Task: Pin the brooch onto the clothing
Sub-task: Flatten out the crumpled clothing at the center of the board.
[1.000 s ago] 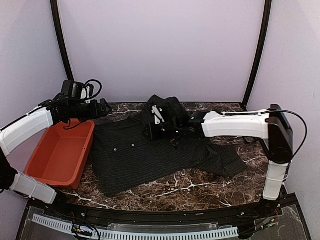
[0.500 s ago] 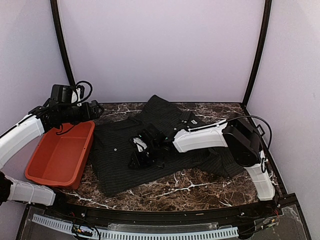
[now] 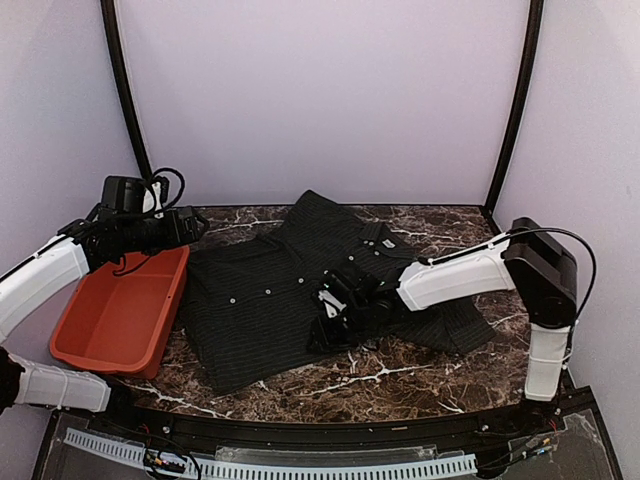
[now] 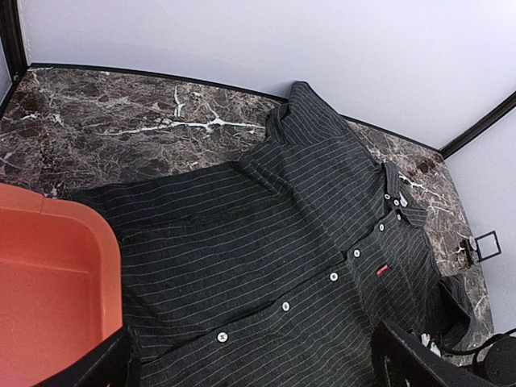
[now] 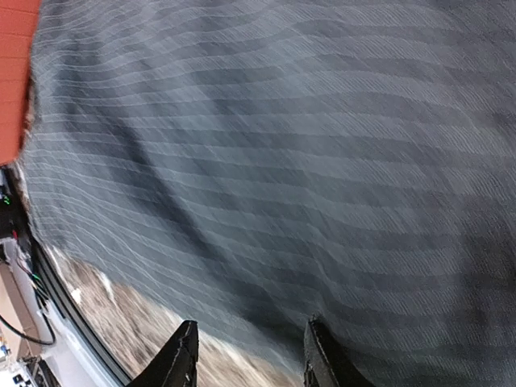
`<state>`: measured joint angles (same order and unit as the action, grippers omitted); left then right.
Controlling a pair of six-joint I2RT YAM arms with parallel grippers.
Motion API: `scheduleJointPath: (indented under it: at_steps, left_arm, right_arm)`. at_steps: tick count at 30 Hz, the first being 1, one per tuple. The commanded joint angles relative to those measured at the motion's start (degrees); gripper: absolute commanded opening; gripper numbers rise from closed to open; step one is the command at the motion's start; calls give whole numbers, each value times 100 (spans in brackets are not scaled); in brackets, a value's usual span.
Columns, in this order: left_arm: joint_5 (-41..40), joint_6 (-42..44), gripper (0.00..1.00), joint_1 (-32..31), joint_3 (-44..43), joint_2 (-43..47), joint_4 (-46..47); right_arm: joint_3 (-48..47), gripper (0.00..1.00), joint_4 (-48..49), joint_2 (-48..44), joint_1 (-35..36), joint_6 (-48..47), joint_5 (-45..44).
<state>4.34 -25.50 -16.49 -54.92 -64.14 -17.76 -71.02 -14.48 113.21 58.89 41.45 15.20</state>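
Observation:
The dark pinstriped shirt lies spread on the marble table, white buttons up. It fills the left wrist view, where its small red chest tag shows. My right gripper is low over the shirt's side edge nearest the table's front. In the right wrist view it is open with nothing between the fingers, and the fabric is motion-blurred. My left gripper is held high at the back left over the bin, open wide and empty. I see no brooch that I can be sure of.
An orange-red bin stands at the table's left, touching the shirt's hem; its rim shows in the left wrist view. A small dark square frame lies on the marble right of the collar. Walls enclose the back and sides.
My right arm swung from the middle of the button row down across the shirt front and now sits near the side edge nearest the table's front. The shirt lies as it did before. My left arm barely shifted.

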Motion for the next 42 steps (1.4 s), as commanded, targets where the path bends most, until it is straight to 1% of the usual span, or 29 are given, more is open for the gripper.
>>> scheduleJointPath:
  at_steps: [1,6,8,12,15,17,20,22,26,28,31,32,34,35,40,42]
  left_arm:
    - [98,59,99,41,14,138,-5]
    - [153,101,99,49,-70,88,-3]
    - [237,47,99,49,-61,22,-1]
    - [250,19,99,49,-32,-117,-92]
    - [290,14,99,49,13,-130,-63]
    - [262,11,99,49,34,-107,-29]
    - [146,16,99,49,65,-25,44]
    - [40,30,99,52,113,63,123]
    - [-343,57,99,125,288,249,164]
    - [-514,28,99,207,386,358,172]
    - [-622,5,99,310,481,487,204]
    - [-650,7,99,343,501,529,208]
    - [-669,5,99,391,522,563,222]
    - [-665,-1,99,423,528,574,243]
    - [-515,-85,99,512,617,542,336]
    - [-467,-109,99,541,634,528,349]
  right_arm:
    - [739,43,-641,-664,-45,218,-578]
    - [1614,42,-790,-1372,-331,484,-950]
    - [1726,41,-778,-1582,-411,419,-1078]
    - [1046,37,-1207,-1662,-212,-115,-1453]
    - [309,42,-1060,-1625,290,-1026,-1725]
    - [-355,47,-1015,-1424,616,-1624,-1995]
    - [-1108,58,-870,-902,871,-2383,-2138]
    - [-1576,64,-737,-453,939,-2793,-2077]
    - [-2598,72,-756,516,1100,-3399,-1953]
    - [-3055,77,-843,1036,1190,-3624,-2025]
    - [-3587,83,-1011,1541,1253,-3766,-2103]
    - [-3727,87,-1027,1669,1257,-3790,-2105]
    - [-3832,96,-1039,1845,1270,-3807,-2139]
    - [-3870,98,-1034,1923,1271,-3819,-2202]
    - [-3974,99,-1148,2249,1280,-3877,-2214]
    - [-4033,96,-1259,2356,1286,-3914,-2223]
